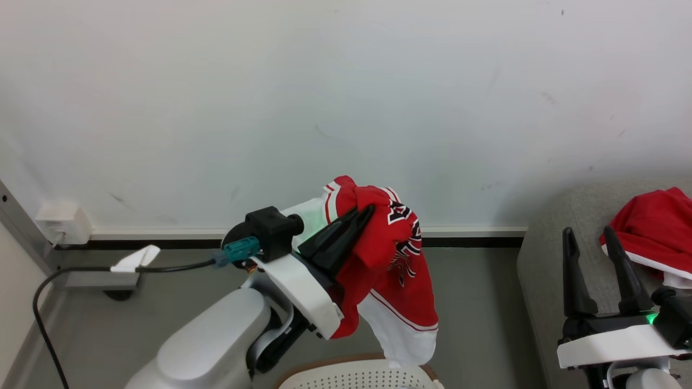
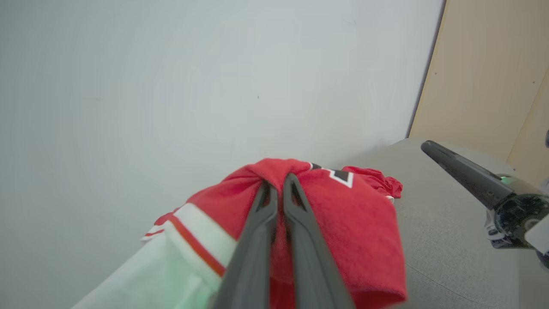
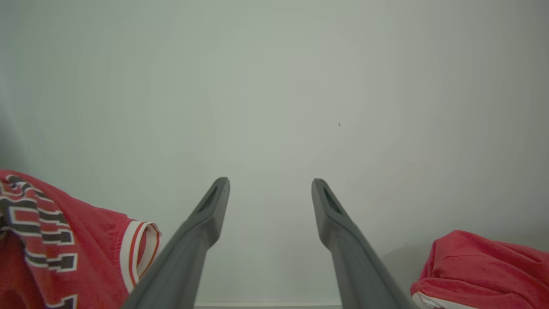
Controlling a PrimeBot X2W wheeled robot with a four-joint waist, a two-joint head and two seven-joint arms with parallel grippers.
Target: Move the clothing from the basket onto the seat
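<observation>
**Jersey pinched aloft, second gripper idle**

We begin at the left gripper (image 1: 368,212), whose two dark fingers are pressed together on a bunched fold of the jersey (image 1: 397,254). The cloth humps over the fingertips and hangs down from them in soft folds. It is bright red, with a broad white panel edged by a thin red stripe at the bottom, white-and-red banding at the sleeve opening, and dark lettering outlined in white (too crumpled to read). Its lowest white corner drops to just above the basket (image 1: 357,378), a white perforated tub with a tan-brown rim at the bottom edge of the head view; we cannot tell whether they touch.

Further right, the right gripper (image 1: 588,232) stands with its fingers wide apart and nothing between them, upright over the grey woven seat (image 1: 546,259). A second red garment (image 1: 657,221) with a white hem lies heaped on that seat, just beside the right fingers. Behind everything rises a pale wall (image 1: 346,97).
</observation>
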